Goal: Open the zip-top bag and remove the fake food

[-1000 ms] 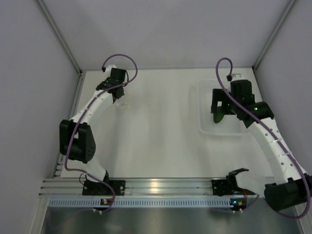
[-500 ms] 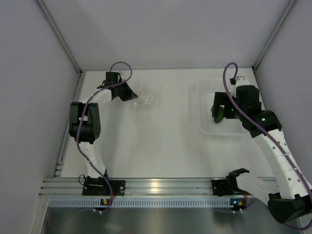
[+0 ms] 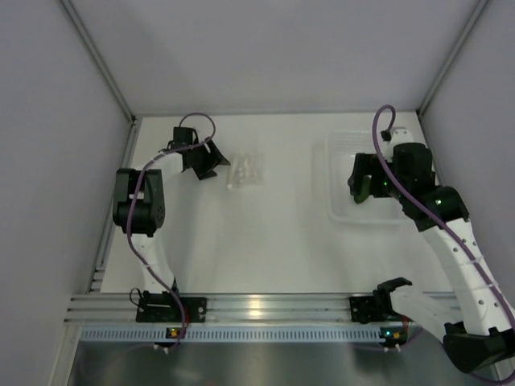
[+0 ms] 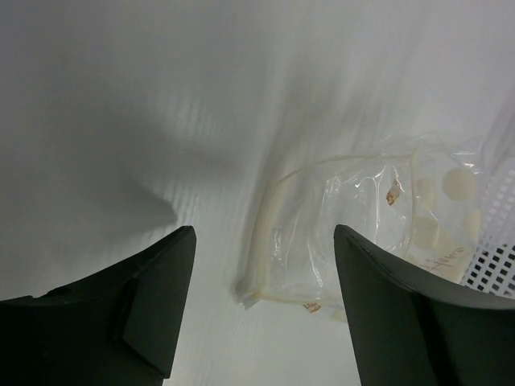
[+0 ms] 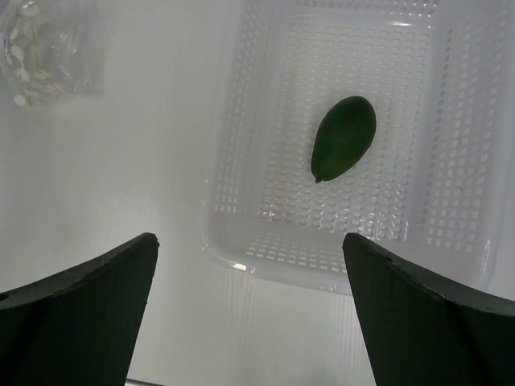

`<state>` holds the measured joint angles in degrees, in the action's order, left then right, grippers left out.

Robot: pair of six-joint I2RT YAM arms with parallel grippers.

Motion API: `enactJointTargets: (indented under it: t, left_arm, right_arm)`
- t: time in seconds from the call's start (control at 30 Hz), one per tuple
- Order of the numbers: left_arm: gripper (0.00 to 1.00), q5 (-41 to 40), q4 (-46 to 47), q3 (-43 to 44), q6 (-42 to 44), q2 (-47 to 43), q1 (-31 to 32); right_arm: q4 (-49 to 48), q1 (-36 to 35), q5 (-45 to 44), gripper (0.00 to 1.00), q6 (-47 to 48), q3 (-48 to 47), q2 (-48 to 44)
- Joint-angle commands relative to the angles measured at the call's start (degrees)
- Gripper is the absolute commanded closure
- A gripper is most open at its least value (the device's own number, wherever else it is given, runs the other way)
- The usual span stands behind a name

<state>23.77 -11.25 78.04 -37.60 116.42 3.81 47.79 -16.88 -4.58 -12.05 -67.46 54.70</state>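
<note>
The zip-top bag (image 3: 245, 171) lies flat on the table at the back left, clear and crinkly with white spots. In the left wrist view the bag (image 4: 362, 233) rests just ahead of my left gripper (image 4: 264, 235), which is open with nothing between its fingers. From above, the left gripper (image 3: 219, 163) sits just left of the bag. The fake food (image 5: 344, 138), a dark green oval, lies inside the clear perforated tray (image 5: 241, 261). My right gripper (image 5: 249, 241) hangs open above the tray's near rim, holding nothing. In the top view the right gripper (image 3: 360, 186) hovers over the tray (image 3: 334, 211).
White walls close off the back and both sides of the table. A metal rail (image 3: 257, 307) runs along the near edge by the arm bases. The bag (image 5: 40, 56) also shows at the upper left of the right wrist view.
My left gripper has opened and let go of the bag, which now lies on the table to its right. The left arm came down toward the table; the right arm rose slightly over the tray.
</note>
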Motion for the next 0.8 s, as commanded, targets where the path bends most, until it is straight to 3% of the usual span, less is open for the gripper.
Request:
enactJointTargets:
  t: [0.0, 0.07, 0.17, 0.47, 0.63, 0.77]
  left_arm:
    - [0.23, -12.6, -1.2, -2.6, 2.3, -11.8, -1.2]
    - [0.20, -18.5, -2.5, -3.9, 2.6, -15.4, -1.2]
    - [0.02, -22.2, -4.5, -6.3, 3.1, -23.1, -1.2]
    - [0.02, -25.4, -18.3, -8.8, 11.0, -48.1, -1.1]
    - [0.02, -31.9, -28.4, -7.5, 18.0, -63.1, -1.1]
    - [0.02, -29.5, -32.1, -7.0, 22.7, -73.0, -1.1]
  right_arm:
    - [-2.6, -0.7, 0.4, 0.01, 0.1, 0.0, -2.0]
    - [-3.2, -0.7, -0.1, 0.01, -0.1, 0.6, -3.4]
    - [-3.8, -0.7, -1.5, 0.01, -0.2, 0.8, -5.1]
    - [-0.8, -0.7, -4.9, 0.01, -0.6, 2.2, -14.9]
    - [3.5, -0.7, -6.5, 0.01, 0.0, 1.6, -19.0]
    - [7.0, -0.8, -7.1, 0.01, 1.0, -0.3, -22.3]
